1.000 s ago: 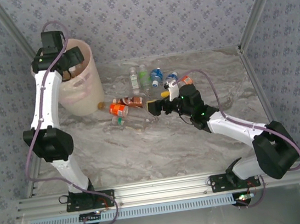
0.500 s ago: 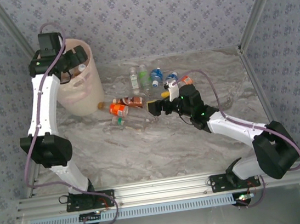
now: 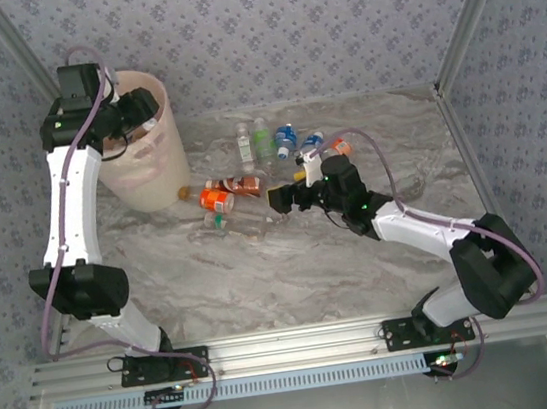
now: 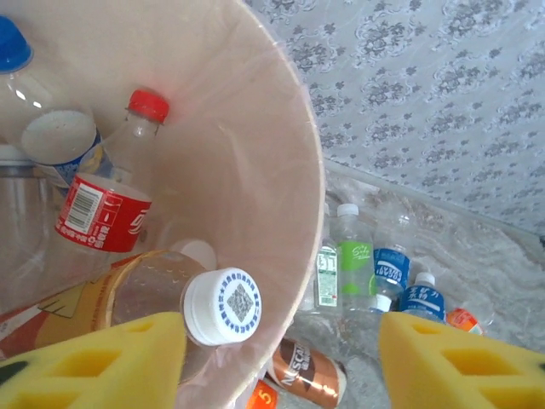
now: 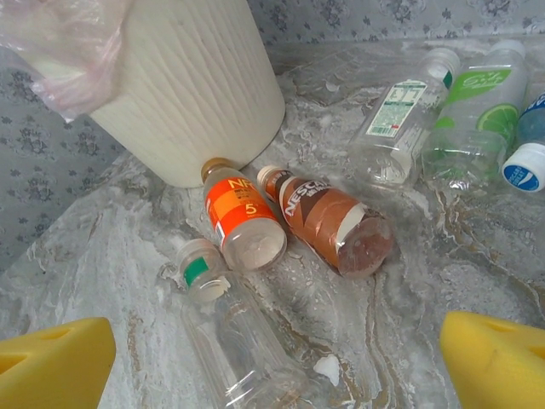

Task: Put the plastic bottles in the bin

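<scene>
Plastic bottles point(image 4: 106, 204), clear, in round pink bin point(image 4: 255, 170); left hand point(image 4: 277, 362) and right hand point(image 5: 272, 362) each agape.

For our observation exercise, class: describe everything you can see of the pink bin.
The bin is a tall, round, pale pink plastic tub with a ribbed outer wall and a thin film liner at its rim. It stands upright at the far left of the table, open-topped, holding a red-labelled bottle and others. An orange-labelled bottle lies with its cap at the bin's foot.
</scene>
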You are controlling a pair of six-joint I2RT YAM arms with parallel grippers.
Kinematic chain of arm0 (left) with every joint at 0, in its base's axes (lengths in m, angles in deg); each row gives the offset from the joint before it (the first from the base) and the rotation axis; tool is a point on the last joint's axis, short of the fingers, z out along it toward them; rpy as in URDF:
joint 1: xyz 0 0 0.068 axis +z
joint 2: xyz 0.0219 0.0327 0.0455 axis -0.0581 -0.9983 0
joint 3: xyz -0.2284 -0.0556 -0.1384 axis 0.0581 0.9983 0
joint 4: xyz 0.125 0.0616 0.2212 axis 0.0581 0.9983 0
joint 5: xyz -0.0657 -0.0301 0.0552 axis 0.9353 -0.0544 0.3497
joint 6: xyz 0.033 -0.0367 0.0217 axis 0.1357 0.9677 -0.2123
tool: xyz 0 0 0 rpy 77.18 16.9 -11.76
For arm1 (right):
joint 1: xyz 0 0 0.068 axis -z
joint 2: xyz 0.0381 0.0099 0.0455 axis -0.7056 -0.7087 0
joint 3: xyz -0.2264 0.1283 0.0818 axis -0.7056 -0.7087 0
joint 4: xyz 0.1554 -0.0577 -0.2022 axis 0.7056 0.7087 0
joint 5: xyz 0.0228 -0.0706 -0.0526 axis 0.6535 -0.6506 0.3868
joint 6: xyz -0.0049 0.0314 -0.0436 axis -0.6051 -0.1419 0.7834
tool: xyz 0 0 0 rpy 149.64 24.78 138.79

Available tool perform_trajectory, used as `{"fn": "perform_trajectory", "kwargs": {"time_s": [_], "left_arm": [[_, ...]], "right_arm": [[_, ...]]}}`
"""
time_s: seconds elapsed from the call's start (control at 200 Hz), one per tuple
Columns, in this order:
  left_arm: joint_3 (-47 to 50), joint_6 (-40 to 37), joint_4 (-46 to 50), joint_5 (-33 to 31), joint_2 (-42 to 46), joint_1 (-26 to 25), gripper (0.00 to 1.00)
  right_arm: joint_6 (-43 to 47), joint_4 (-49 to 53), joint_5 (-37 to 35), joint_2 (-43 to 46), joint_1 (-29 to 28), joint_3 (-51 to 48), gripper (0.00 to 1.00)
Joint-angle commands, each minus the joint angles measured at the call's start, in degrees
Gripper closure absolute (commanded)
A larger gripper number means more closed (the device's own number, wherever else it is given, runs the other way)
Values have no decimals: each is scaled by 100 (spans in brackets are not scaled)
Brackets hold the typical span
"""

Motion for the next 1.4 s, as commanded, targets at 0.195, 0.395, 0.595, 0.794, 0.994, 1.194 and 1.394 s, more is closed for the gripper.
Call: {"fn": "perform_trajectory", "kwargs": {"time_s": [0.195,0.395,0.595,0.794,0.994,1.194,1.394], "left_arm": [[-9,-32,177,280,-173,-18,70],[-205,17,242,129,-693,91,90],[-92,191,168,-107,-1132,323,100],[-641,171,286,131,-1371,360,100],[-937,36,266,81,-952,333,86],[-182,32,-305,84,-24,170,68],[1214,68,-1018,-635,1145,-580,37]], "right_arm": [[76,140,-44,-87,-61,289,0],[105,184,-69,-94,-74,293,0],[110,191,-80,-96,-87,311,0],[160,328,-117,-87,-112,366,0],[192,337,-179,-78,-130,376,0],[206,338,-293,-55,-139,355,0],[193,158,-480,49,-136,209,0]]}}
